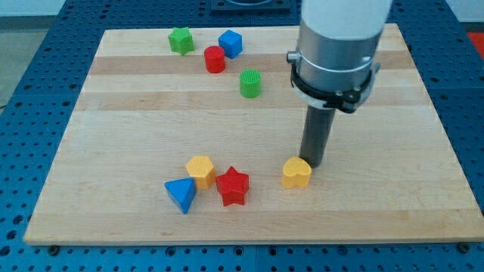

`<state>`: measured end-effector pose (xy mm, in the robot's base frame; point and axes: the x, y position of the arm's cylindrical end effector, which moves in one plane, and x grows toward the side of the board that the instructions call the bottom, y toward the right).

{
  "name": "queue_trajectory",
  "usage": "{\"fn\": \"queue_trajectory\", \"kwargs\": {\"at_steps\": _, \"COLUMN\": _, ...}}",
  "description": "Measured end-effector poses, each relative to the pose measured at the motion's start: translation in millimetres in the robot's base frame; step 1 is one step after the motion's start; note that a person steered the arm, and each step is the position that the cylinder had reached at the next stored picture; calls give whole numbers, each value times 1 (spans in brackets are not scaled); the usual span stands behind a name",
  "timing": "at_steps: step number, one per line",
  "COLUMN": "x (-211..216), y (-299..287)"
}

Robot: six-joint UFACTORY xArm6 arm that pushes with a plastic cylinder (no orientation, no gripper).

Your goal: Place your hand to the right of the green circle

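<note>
The green circle [250, 82] is a short green cylinder standing on the wooden board [136, 128], upper middle of the view. My tip [313, 163] is well below and to the right of it, touching or nearly touching the top right of a yellow heart-shaped block [296, 173]. The rod hangs from the grey arm body [335, 45] at the view's top right.
A red cylinder [215, 59], a blue cube [230, 43] and a green star [181, 40] sit up-left of the green circle. A yellow hexagon [200, 170], a red star [232, 186] and a blue triangle [181, 195] cluster at the lower middle.
</note>
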<state>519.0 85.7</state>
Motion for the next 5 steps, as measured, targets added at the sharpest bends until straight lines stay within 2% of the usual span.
{"fn": "queue_trajectory", "kwargs": {"at_steps": 1, "x": 9, "y": -2}}
{"fn": "queue_trajectory", "kwargs": {"at_steps": 3, "x": 20, "y": -73}}
{"fn": "queue_trajectory", "kwargs": {"at_steps": 4, "x": 17, "y": -55}}
{"fn": "queue_trajectory", "kwargs": {"at_steps": 5, "x": -22, "y": -4}}
